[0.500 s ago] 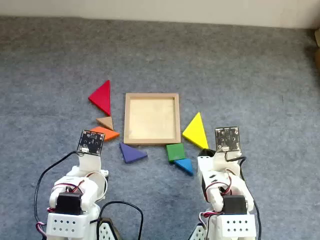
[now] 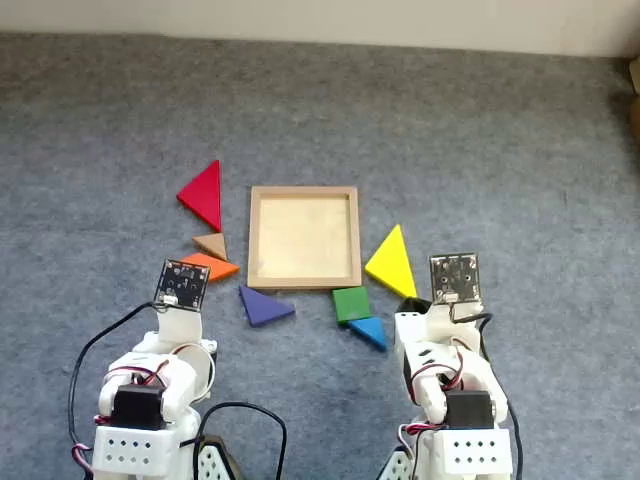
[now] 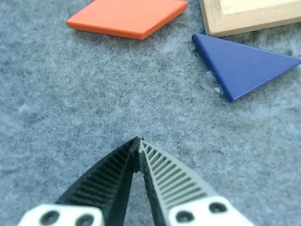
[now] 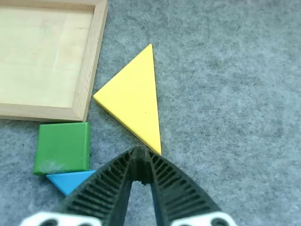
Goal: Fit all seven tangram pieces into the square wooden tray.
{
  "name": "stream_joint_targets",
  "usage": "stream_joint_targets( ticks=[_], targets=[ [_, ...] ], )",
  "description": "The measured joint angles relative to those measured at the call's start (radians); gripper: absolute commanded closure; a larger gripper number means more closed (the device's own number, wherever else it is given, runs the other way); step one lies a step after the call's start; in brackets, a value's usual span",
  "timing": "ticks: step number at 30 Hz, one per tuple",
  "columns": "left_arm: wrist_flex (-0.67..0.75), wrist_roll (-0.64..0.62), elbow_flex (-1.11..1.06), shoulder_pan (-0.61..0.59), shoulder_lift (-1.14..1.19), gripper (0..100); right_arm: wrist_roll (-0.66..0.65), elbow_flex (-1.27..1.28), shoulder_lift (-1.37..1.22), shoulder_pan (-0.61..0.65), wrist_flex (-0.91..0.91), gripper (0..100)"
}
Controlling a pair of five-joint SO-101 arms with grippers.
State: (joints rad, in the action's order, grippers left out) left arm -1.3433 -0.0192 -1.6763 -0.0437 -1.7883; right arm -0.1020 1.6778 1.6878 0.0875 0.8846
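The square wooden tray point(image 2: 253, 232) lies on the grey carpet with nothing in it. Left of it sit a red triangle point(image 2: 203, 194), a small tan triangle point(image 2: 211, 244) and an orange parallelogram point(image 2: 210, 266). A purple triangle point(image 2: 263, 304), a green square point(image 2: 350, 303) and a small blue triangle point(image 2: 369, 331) lie in front of it, and a yellow triangle point(image 2: 392, 262) to its right. My left gripper point(image 3: 138, 143) is shut above bare carpet, short of the orange parallelogram point(image 3: 127, 17) and purple triangle point(image 3: 244, 66). My right gripper point(image 4: 140, 153) is shut at the yellow triangle's point(image 4: 134, 96) near tip, beside the green square point(image 4: 62, 147).
Both arm bases stand at the carpet's near edge, the left arm point(image 2: 180, 300) and the right arm point(image 2: 450, 295). Open carpet stretches behind the tray and to the far right. A pale wall runs along the back edge.
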Motion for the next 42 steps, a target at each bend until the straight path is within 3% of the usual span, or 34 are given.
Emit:
stream_joint_targets(
  ticks=[42],
  targets=[
    [0.0, 0.0, 0.0, 0.0, 0.0, 100, 0.0, 0.0, 0.0, -0.025, 0.061, 99.4]
  ],
)
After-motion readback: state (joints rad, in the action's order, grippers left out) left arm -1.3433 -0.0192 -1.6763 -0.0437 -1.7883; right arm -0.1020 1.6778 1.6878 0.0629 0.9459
